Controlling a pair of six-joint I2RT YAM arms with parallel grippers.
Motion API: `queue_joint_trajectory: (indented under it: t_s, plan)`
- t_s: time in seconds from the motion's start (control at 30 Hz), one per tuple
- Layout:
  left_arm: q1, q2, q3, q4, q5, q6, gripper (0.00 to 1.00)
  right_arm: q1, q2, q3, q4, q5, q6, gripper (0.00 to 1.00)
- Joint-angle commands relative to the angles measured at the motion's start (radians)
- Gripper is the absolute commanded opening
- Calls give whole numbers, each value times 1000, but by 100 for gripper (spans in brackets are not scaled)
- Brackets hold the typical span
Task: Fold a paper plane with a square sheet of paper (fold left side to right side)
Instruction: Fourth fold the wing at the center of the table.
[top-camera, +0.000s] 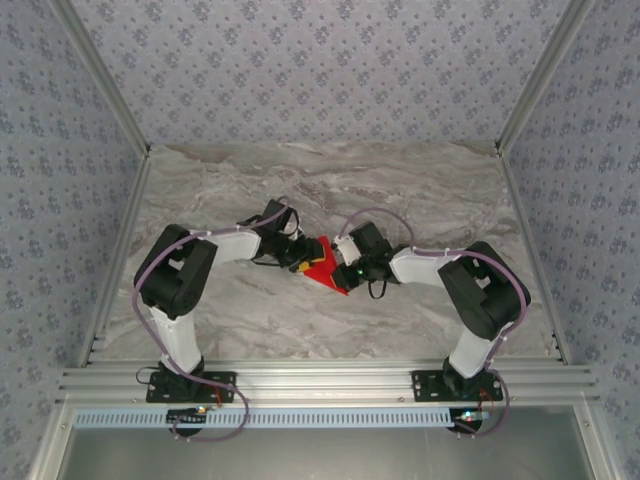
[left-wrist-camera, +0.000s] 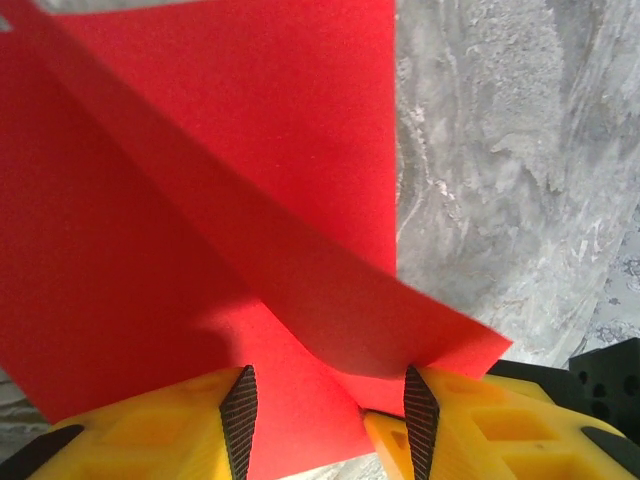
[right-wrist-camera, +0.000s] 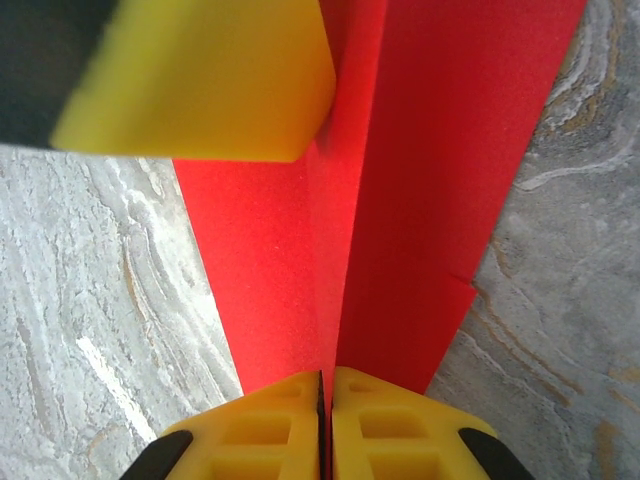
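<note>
Yellow right gripper (right-wrist-camera: 325, 378) pressed together, pinching the fold of a thin bright red paper sheet (right-wrist-camera: 440, 150). Left wrist view: left gripper (left-wrist-camera: 330, 390) spread, raised flap between its jaws.

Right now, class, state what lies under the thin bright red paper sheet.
Grey marbled tabletop shows around the thin red paper sheet and passes beneath it. Anything directly underneath is covered, so cannot be seen.
</note>
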Motion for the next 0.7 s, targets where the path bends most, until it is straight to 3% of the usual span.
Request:
queue_joint_trajectory:
  t_s: [0.0, 0.5, 0.67]
  plan:
    - [-6, 22, 24, 15, 11, 7, 46, -7, 28, -14, -25, -17, 14, 9]
    - [-7, 67, 29, -11, -24, 12, 48, -13, 42, -2, -32, -47, 20, 11]
    - [-6, 70, 31, -38, -36, 24, 48, -20, 8, 18, -48, -69, 25, 16]
